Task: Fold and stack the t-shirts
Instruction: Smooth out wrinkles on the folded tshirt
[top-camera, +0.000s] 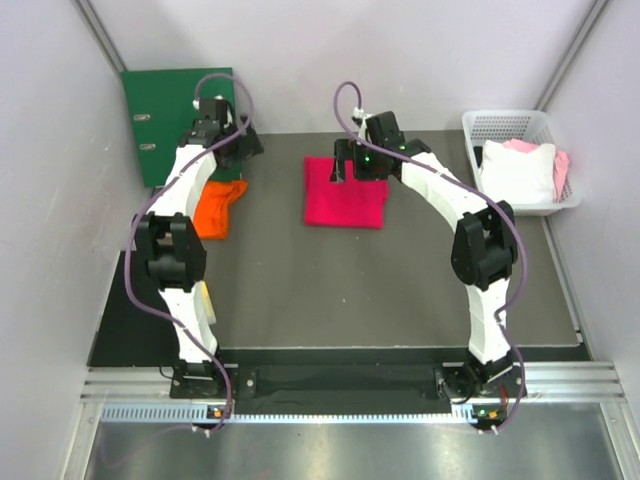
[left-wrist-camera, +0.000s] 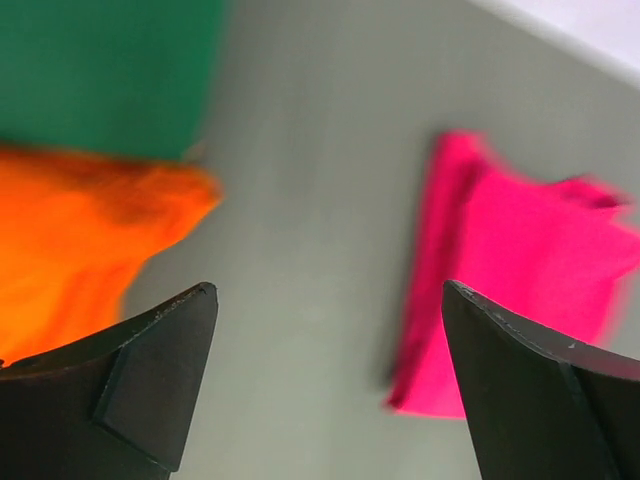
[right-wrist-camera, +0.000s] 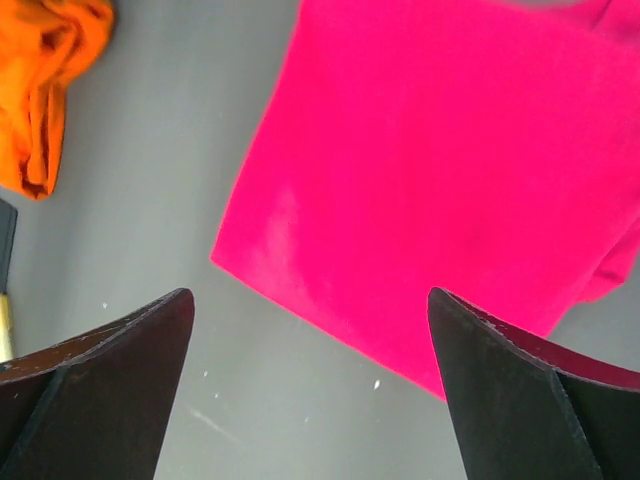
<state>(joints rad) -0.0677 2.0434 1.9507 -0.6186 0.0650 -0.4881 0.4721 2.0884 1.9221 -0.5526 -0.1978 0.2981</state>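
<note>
At the bottom of the overhead frame the arm bases are seen at the near edge of the dark counter (top-camera: 330, 290). Farther up, the orange t-shirt (top-camera: 218, 207) is found left of centre, bunched in a loose heap and partly hidden beneath the left arm. The crimson-pink t-shirt (top-camera: 345, 194) is laid flat just above centre as a fairly neat rectangle, well apart from the orange one. The left tool (left-wrist-camera: 328, 292) is held above the upper end of the orange heap, fingers spread wide and nothing gripped; its wrist view is blurred. The right tool (right-wrist-camera: 310, 295) is poised over the upper middle part of the pink rectangle, likewise wide open and empty. Both shirts are judged light, limp and apt to drape or slide. The orange one would best be pinched at a raised fold or hem and spread out first, and the pink one gripped through all layers at a corner so that it is not undone. Farthest off, a green ring binder (top-camera: 165, 120) is seen at upper left and a white basket (top-camera: 497, 121) of cloth at upper right.
</note>
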